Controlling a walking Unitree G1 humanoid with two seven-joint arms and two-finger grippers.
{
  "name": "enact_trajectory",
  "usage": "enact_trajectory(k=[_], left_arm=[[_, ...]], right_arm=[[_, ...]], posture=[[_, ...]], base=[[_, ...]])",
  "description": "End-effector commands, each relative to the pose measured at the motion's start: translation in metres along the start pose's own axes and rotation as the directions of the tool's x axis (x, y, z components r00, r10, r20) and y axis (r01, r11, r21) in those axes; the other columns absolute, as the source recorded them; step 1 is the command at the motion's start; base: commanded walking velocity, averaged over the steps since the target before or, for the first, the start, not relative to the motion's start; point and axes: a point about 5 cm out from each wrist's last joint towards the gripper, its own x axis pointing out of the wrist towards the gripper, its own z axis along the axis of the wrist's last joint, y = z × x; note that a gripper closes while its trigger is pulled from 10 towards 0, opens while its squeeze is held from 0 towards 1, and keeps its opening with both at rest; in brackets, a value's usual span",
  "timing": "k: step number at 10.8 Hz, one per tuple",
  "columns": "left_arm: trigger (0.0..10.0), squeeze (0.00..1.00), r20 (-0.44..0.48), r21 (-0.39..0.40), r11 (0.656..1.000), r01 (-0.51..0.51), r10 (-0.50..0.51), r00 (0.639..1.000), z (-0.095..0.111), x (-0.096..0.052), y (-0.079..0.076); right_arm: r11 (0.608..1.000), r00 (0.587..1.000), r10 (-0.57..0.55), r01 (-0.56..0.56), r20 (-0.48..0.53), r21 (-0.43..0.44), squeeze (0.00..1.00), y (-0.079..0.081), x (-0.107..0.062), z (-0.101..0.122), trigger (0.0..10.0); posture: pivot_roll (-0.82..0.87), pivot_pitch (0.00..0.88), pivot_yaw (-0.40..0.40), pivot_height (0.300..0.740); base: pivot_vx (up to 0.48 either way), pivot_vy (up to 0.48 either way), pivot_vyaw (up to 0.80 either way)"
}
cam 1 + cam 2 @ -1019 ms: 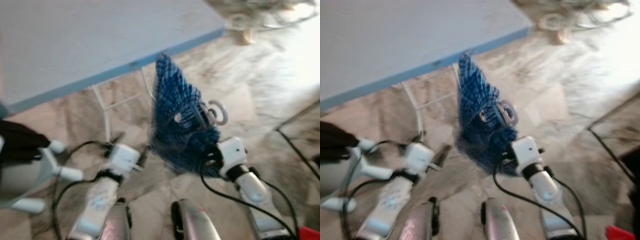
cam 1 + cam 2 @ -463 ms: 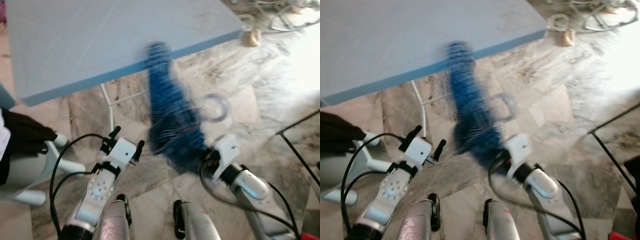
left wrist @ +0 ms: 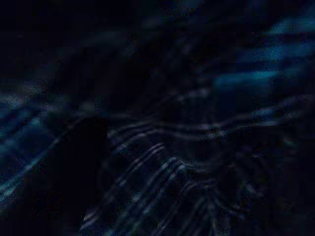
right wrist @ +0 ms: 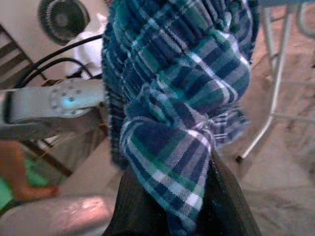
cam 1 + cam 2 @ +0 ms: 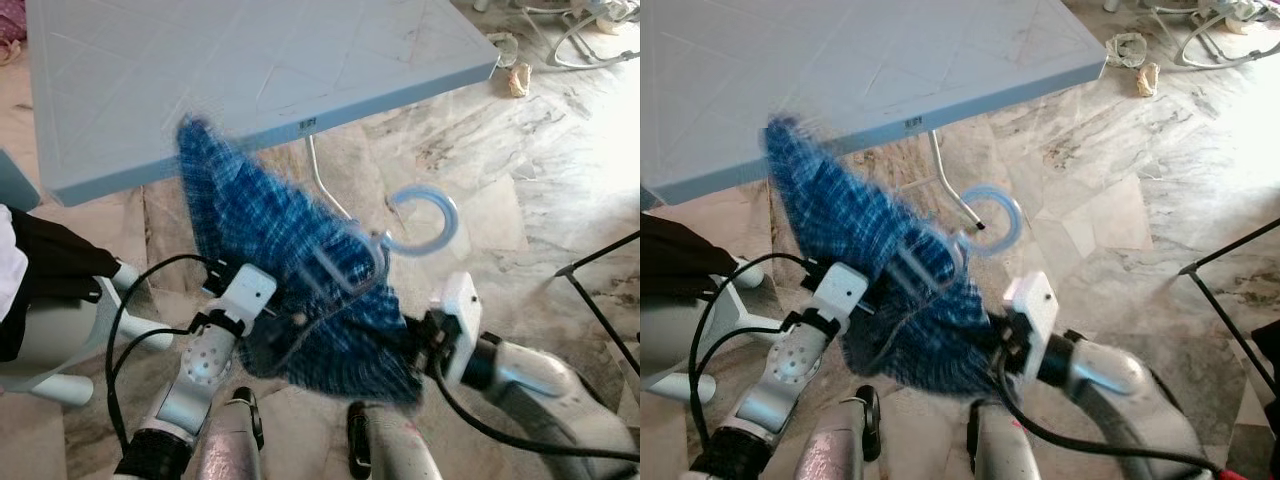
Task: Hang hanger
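A blue plaid shirt (image 5: pixel 290 270) hangs on a pale translucent hanger whose hook (image 5: pixel 428 215) curls up to the right of the cloth. The shirt is blurred and spreads in front of the table edge, low over the floor. My right gripper (image 4: pixel 170 201) is shut on a bunched fold of the shirt at its lower right corner (image 5: pixel 405 345). My left gripper (image 5: pixel 258 297) reaches up against the shirt's lower left side, its tip covered by the fabric. The left wrist view is dark, with plaid cloth (image 3: pixel 172 162) pressed close to the camera.
A light blue table (image 5: pixel 250 60) stands ahead, with a white metal leg (image 5: pixel 322 180) behind the shirt. A white stool with dark cloth (image 5: pixel 50 275) is at the left. A black stand leg (image 5: pixel 600 290) crosses the marble floor at right; cables (image 5: pixel 590 30) lie far right.
The shirt has swung left and spread out, now covering my left gripper's tip. My right arm has risen and turned inward. The camera has shifted, so the table sits differently.
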Motion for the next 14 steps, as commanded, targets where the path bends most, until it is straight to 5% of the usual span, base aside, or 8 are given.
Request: enact_trajectory(k=[1, 3, 5, 7, 9, 10, 11, 14], left_arm=[[10.0, 0.0, -0.033, 0.02, 0.999, -0.039, 0.04, 0.999, -0.009, -0.004, 0.006], [10.0, 0.0, -0.066, 0.032, 0.987, -0.16, 0.161, 0.985, -0.016, -0.005, 0.027], [10.0, 0.0, -0.079, 0.076, 0.947, -0.311, 0.317, 0.945, -0.021, -0.011, 0.057], [10.0, 0.0, -0.075, 0.094, 0.923, -0.373, 0.38, 0.922, -0.022, -0.014, 0.074], [10.0, 0.0, -0.087, 0.082, 0.926, -0.368, 0.375, 0.923, -0.024, -0.013, 0.075], [10.0, 0.0, -0.089, 0.081, 0.927, -0.367, 0.374, 0.923, -0.025, -0.014, 0.077], [10.0, 0.0, -0.109, 0.066, 0.923, -0.379, 0.384, 0.917, -0.028, -0.016, 0.08], [10.0, 0.0, -0.216, 0.004, 0.917, -0.399, 0.39, 0.895, -0.043, -0.019, 0.078]], right_arm=[[1.0, 1.0, 0.019, -0.019, -0.005, -0.005, 0.0, 0.003, -0.004, 0.003, 10.0], [0.998, 0.996, 0.067, -0.066, -0.051, 0.015, 0.0, 0.009, -0.006, -0.003, 10.0], [0.997, 0.96, 0.067, -0.072, -0.272, -0.007, 0.0, 0.007, -0.026, -0.035, 10.0], [0.997, 0.901, 0.012, -0.042, -0.433, -0.06, 0.0, 0.001, -0.05, -0.059, 10.0], [0.974, 0.751, -0.115, -0.043, -0.65, -0.222, 0.0, -0.022, -0.08, -0.088, 10.0], [0.976, 0.739, -0.118, -0.036, -0.663, -0.213, 0.0, -0.024, -0.086, -0.091, 10.0], [0.974, 0.735, -0.131, -0.031, -0.665, -0.225, 0.0, -0.026, -0.093, -0.089, 10.0], [0.975, 0.849, -0.098, -0.023, -0.52, -0.223, 0.0, -0.03, -0.089, -0.052, 10.0]], posture=[[-0.07, 0.253, -0.025, 0.74], [-0.06, 0.254, -0.025, 0.74], [-0.06, 0.254, -0.023, 0.74], [-0.06, 0.255, -0.023, 0.74], [-0.06, 0.254, -0.021, 0.74], [-0.06, 0.255, -0.022, 0.74], [-0.07, 0.256, -0.022, 0.74], [-0.08, 0.255, -0.021, 0.74]], base=[[0.0, 0.0, 0.0], [0.0, 0.0, 0.0], [0.0, 0.0, 0.0], [0.0, 0.0, 0.0], [0.0, 0.0, 0.0], [0.0, 0.0, 0.0], [0.0, 0.0, 0.0], [0.0, 0.0, 0.0]])
